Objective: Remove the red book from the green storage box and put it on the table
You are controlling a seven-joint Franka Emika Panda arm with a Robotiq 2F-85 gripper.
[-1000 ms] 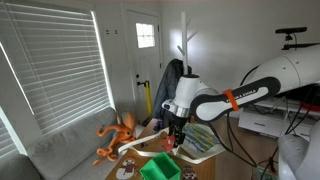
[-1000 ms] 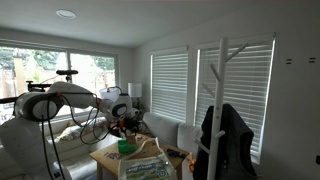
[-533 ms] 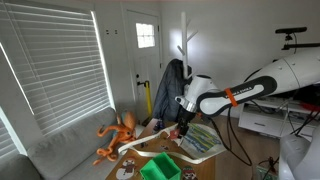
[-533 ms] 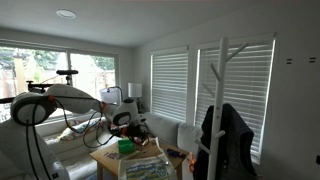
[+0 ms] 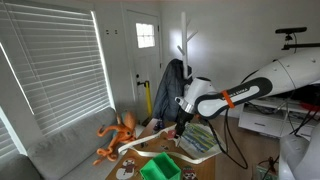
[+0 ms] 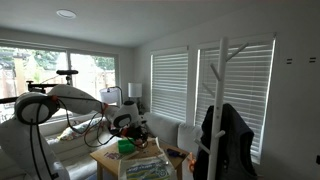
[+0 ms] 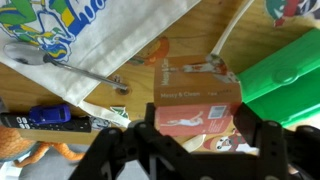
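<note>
Wrist view: one printed sheet [image 7: 90,30], then one red book [image 7: 195,100] pinched between the fingers of the claw [image 7: 195,130] above the wooden worktop [image 7: 262,38], just outside the one green storage box [image 7: 285,75]. Since a second ago, the claw has moved away from the box.

red book [image 7: 195,108] between fingers [image 7: 116,156], green storage box [image 7: 286,76] beside

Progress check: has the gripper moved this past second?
Yes: in an exterior view the gripper with the red book shifted right, away from the green storage box.
</note>
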